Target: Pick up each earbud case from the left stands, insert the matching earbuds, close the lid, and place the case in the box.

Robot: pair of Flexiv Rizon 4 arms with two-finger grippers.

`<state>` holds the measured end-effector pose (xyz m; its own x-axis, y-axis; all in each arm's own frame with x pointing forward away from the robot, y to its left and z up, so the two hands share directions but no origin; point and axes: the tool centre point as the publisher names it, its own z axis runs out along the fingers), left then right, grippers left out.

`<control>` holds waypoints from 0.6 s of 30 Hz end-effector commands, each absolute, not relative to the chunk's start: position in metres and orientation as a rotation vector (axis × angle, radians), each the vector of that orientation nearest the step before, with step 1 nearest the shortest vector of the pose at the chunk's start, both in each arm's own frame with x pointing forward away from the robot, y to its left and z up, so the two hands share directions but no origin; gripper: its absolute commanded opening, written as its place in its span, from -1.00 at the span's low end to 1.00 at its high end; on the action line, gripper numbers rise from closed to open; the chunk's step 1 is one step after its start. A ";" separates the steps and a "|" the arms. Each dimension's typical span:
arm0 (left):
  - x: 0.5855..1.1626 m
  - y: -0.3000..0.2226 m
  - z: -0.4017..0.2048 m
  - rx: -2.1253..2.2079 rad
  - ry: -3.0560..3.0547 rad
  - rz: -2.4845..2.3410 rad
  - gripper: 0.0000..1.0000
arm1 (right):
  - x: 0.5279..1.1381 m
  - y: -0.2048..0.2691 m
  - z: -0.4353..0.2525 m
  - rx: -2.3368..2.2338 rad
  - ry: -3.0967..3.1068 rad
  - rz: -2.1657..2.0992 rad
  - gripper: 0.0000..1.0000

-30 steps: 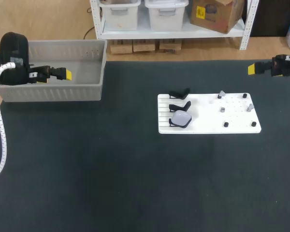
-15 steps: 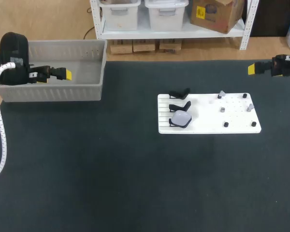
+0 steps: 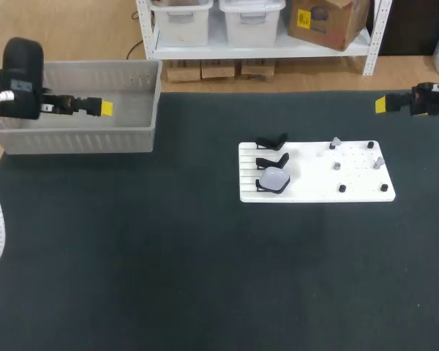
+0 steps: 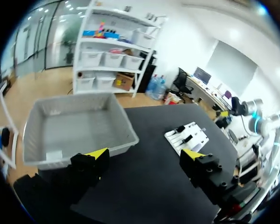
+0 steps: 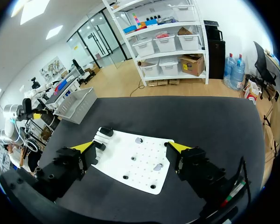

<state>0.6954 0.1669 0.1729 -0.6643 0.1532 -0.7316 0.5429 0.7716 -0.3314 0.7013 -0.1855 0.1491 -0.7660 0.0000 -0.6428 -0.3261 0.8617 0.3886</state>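
grey box (image 3: pixel 80 139) at the surface's far left, a small pale patch on its floor; left jaws above it, wide open, empty. right jaws open, empty too. grey earbud case (image 3: pixel 274 180) rests on the white board's (image 3: pixel 358 186) nearest stand.

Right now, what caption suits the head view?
Left gripper over grey box; one earbud case sits on white board.

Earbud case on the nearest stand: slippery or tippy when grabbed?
Earbud case looks smooth and rounded, so an off-centre pinch may slip. It only rests on its black stand, so a nudge could dislodge it. Small, so probably light.
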 end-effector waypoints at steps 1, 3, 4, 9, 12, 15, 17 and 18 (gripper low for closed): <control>0.686 0.165 0.174 0.712 2.037 -0.917 1.00 | 0.701 -0.186 0.150 -0.235 2.372 0.643 1.00; 0.683 0.159 0.175 0.794 1.997 -0.928 1.00 | 0.701 -0.186 0.150 -0.235 2.372 0.643 1.00; 0.681 0.155 0.176 0.834 1.975 -0.937 1.00 | 0.701 -0.186 0.150 -0.235 2.372 0.643 1.00; 0.674 0.139 0.178 0.988 1.888 -0.962 1.00 | 0.701 -0.186 0.150 -0.235 2.372 0.643 1.00; 0.671 0.131 0.176 1.072 1.842 -0.932 1.00 | 0.701 -0.186 0.150 -0.235 2.372 0.643 1.00; 0.668 0.122 0.172 1.115 1.812 -0.949 1.00 | 0.701 -0.186 0.150 -0.235 2.372 0.643 1.00; 0.665 0.116 0.170 1.170 1.783 -0.960 1.00 | 0.701 -0.186 0.150 -0.235 2.372 0.643 1.00; 0.664 0.114 0.169 1.190 1.773 -0.977 1.00 | 0.701 -0.186 0.150 -0.235 2.372 0.643 1.00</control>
<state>0.6594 0.1165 0.1748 -0.2912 0.4065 -0.8660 0.9228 0.3581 -0.1423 0.7013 -0.1855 0.1491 -0.7661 0.0000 -0.6428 -0.3261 0.8617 0.3887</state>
